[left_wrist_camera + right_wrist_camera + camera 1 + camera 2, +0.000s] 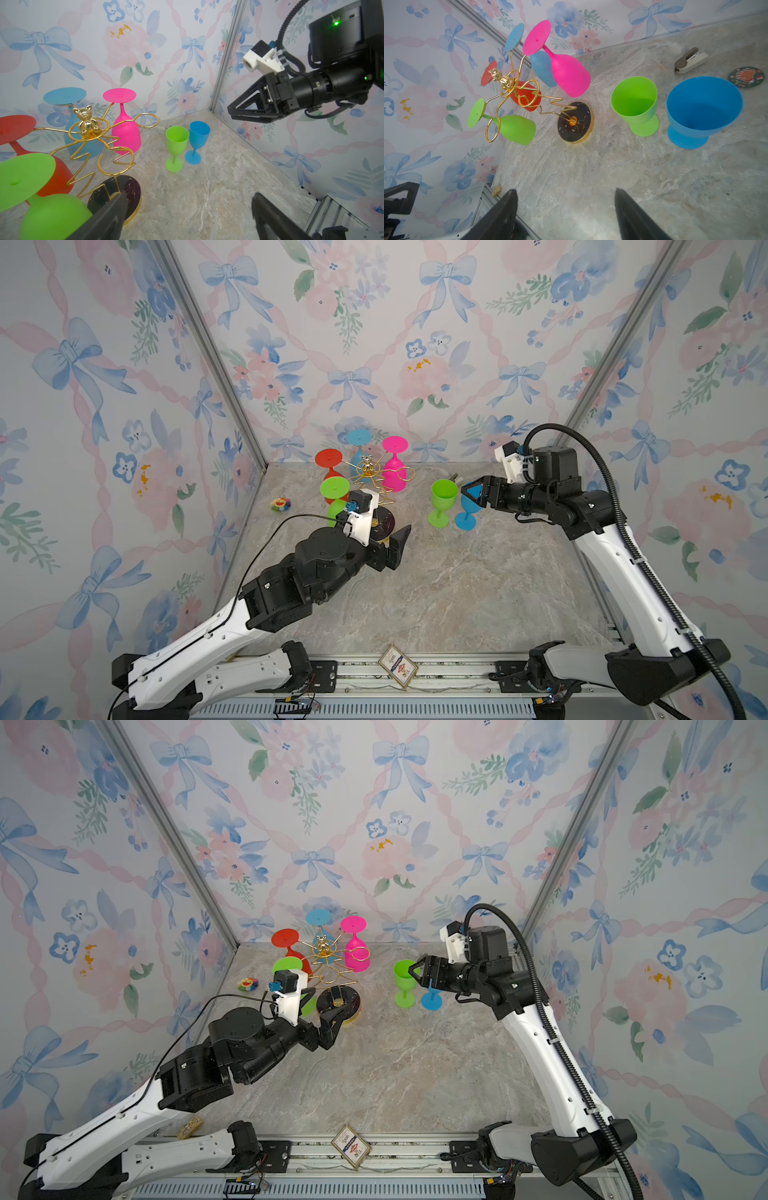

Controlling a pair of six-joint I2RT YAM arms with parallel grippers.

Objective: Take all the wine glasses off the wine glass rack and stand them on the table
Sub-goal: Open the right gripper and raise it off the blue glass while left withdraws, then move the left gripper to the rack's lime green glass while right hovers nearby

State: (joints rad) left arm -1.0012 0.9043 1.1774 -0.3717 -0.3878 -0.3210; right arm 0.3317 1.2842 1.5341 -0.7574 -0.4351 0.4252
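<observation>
Nearest my lens, left gripper (190, 194) hangs open beside the wine glass rack (86, 122), right gripper (468, 492) (open too, empty) above the standing blue glass (198, 136).

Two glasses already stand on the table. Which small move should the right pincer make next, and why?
Probably swing the right pincer toward the pink glass on the rack. This pincer is open and empty near the standing blue glass, so that one looks finished. The pink glass hangs upside down on the rack's side nearest this pincer. The left pincer is open by the rack's base.
</observation>
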